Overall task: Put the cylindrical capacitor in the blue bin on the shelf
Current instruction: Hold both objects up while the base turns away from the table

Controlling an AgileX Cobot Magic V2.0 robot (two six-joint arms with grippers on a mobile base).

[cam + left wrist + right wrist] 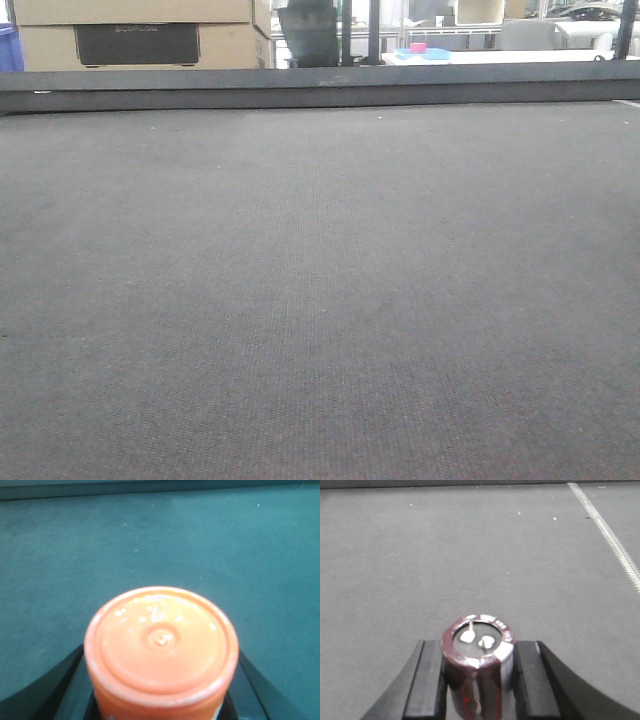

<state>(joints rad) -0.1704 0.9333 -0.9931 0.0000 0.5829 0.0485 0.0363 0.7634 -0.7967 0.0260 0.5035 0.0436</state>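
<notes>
The right gripper (479,680) is closed on the cylindrical capacitor (477,647), so the capacitor sits between the two black fingers (426,680), which press on its left and right sides. We see it standing upright over the bench (470,555). It has a dark brown body, a silvery patch on the rim, and two small metal leads on its top face. Its lower end is cut off by the picture edge, so we cannot tell whether it touches the bench or is lifted from it. Farther over the bench, to the right of the capacitor, a thin white stripe (610,535) runs across the gray mat. The left gripper (157,695) is also closed, and it holds an orange cylinder (160,640) with a round glossy top that fills the lower middle of the left wrist view. Only the dark outer parts of its fingers show on each side. In the front view the bench mat is plain gray up to a dark raised edge (320,85) at its far side. Behind that edge stand cardboard boxes (140,35).
</notes>
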